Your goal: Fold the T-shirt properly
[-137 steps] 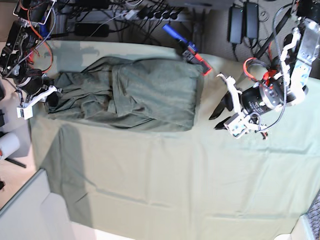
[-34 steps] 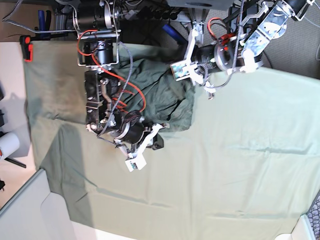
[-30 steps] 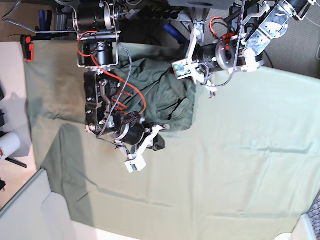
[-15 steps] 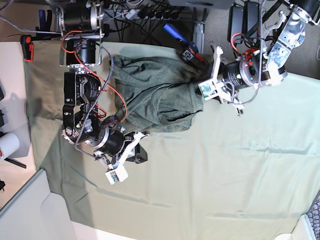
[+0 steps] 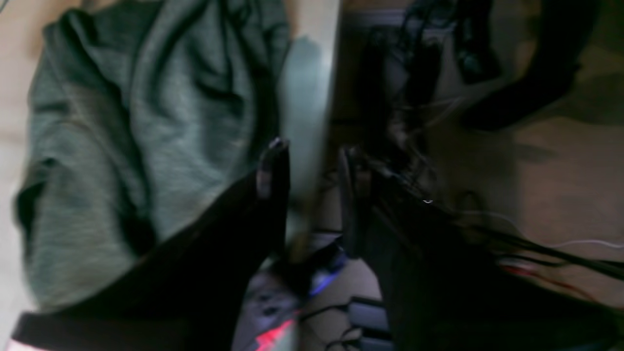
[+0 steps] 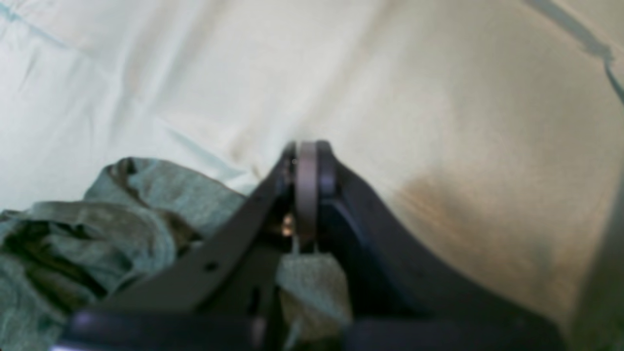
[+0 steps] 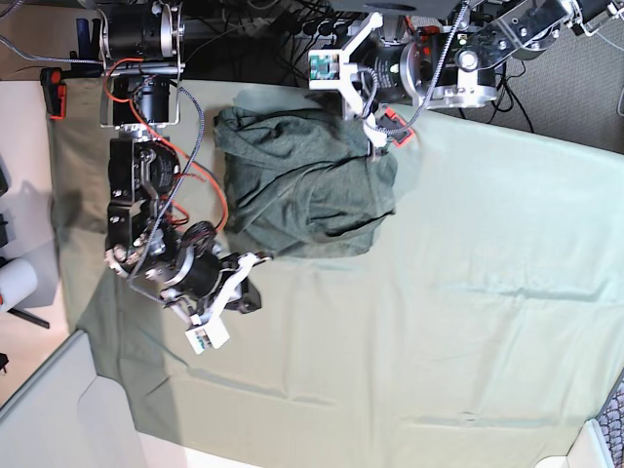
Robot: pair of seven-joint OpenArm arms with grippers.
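t-shirt (image 7: 307, 185) bunched between both tools, right tool (image 7: 255, 261) at its corner

Dark olive-green knit T-shirt (image 7: 307, 185) lies bunched and wrinkled, roughly folded, near the pale cloth's far edge

T-shirt (image 7: 307, 185) on table cloth (image 7: 468, 322), near rear edge.

table cloth (image 7: 468, 322) bare near side, T-shirt (image 7: 302, 185) and cables (image 7: 292, 24) crowding far edge
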